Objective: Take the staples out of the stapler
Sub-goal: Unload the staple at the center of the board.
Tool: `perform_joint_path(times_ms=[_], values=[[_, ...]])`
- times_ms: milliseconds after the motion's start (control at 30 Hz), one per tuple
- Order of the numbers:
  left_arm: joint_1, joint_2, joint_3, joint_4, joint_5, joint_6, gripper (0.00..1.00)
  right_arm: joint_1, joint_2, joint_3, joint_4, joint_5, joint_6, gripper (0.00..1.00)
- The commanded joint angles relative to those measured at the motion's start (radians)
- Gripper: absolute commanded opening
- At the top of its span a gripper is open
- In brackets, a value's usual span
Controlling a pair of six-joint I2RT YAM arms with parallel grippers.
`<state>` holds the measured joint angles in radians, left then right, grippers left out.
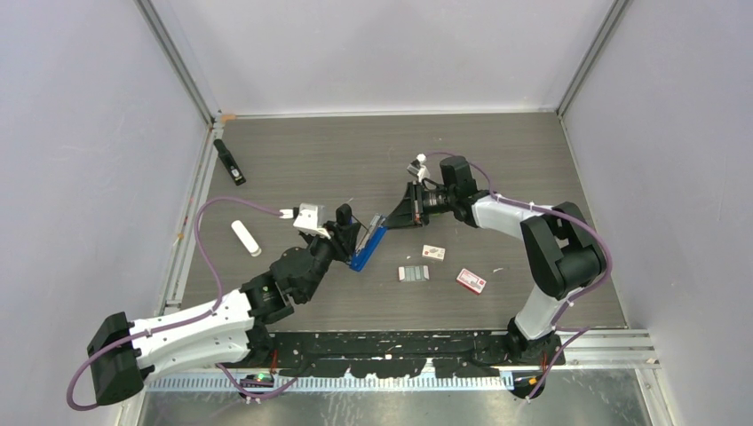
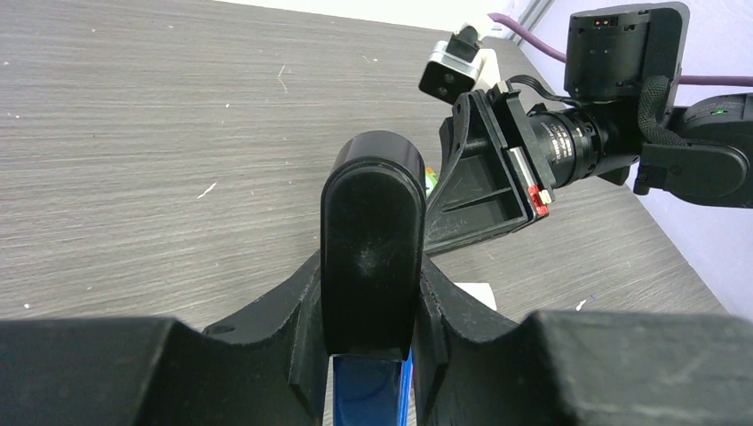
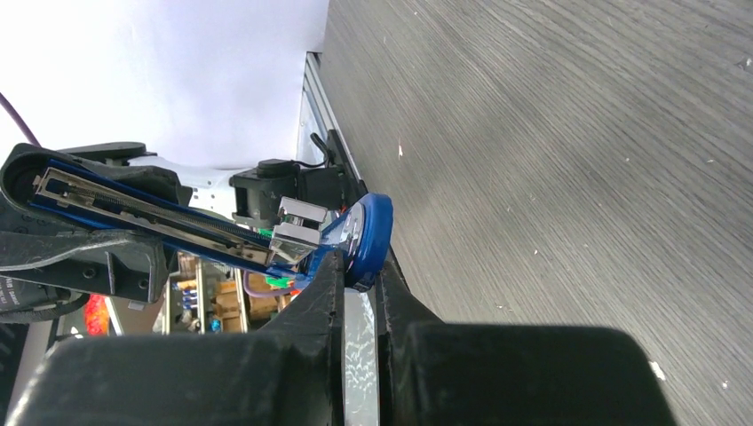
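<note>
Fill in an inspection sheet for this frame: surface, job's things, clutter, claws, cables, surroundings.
Surface: grey wood-grain table, a few pale specks.
Job's things: blue stapler opened, held between both claws; staples lying loose on the table.
Clutter: two red-and-white boxes beside the staples; black stapler far left; white oblong object.
Claws: left claw shut on the stapler's body; right claw shut on its other end.
Cables: purple cable looping along each arm, touching no items.
Surroundings: pale walls, metal frame posts.

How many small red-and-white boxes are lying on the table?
2. One box lies right of the blue stapler; the other box lies farther right, past the staples. More may be hidden.
</note>
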<state>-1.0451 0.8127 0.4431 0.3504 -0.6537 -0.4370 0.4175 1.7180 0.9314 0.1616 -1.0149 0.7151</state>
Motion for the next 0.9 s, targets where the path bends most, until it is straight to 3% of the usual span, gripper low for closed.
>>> perform_joint_path(times_ms=[0,333,633,867], values=[[0.036,-0.036,0.07,0.306,-0.138,0.025,0.0,0.0,0.036,-0.017,-0.036,0.046,-0.131,0.01],[0.068,-0.044,0.096,0.263,-0.144,0.036,0.0,0.001,0.066,-0.015,-0.033,0.033,-0.123,0.01],[0.068,-0.028,0.017,0.274,-0.128,-0.059,0.0,0.006,0.079,-0.013,-0.022,0.014,-0.118,0.01],[0.068,-0.049,0.013,0.23,-0.113,-0.049,0.0,0.007,0.096,0.003,-0.053,0.006,-0.145,0.01]])
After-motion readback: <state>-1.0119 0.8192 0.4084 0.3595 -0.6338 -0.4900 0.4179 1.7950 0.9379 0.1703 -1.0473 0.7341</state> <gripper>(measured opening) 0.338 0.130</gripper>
